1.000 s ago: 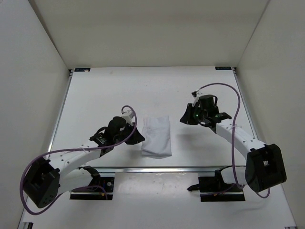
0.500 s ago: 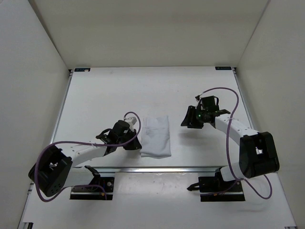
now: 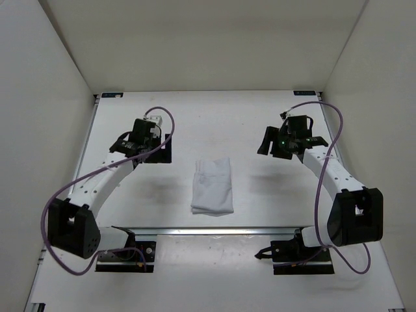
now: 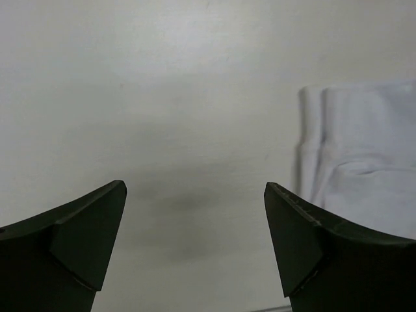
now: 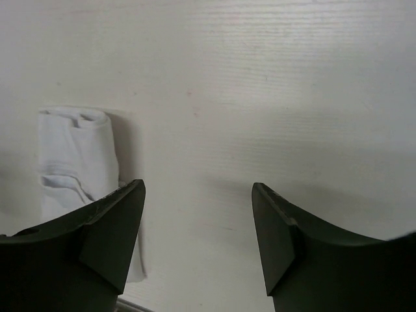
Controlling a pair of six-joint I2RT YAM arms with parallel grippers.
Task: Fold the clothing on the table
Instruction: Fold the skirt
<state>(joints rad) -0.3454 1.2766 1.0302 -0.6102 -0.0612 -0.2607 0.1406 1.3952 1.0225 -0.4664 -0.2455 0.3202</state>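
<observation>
The clothing (image 3: 212, 186) is a white folded bundle lying near the front middle of the table (image 3: 208, 117). It also shows at the right edge of the left wrist view as clothing (image 4: 364, 156) and at the left of the right wrist view as clothing (image 5: 75, 156). My left gripper (image 3: 156, 149) hovers to the cloth's upper left, open and empty, left gripper (image 4: 195, 195) over bare table. My right gripper (image 3: 276, 144) hangs to the cloth's upper right, open and empty, right gripper (image 5: 198, 192) over bare table.
White walls enclose the table on the left, right and back. A metal rail (image 3: 214, 230) runs along the front edge, with both arm bases in front of it. Purple cables loop off each arm.
Both grippers have opened and pulled away from the clothing. The left gripper rose from the cloth's left edge toward the back left. The right one drifted back and right.
</observation>
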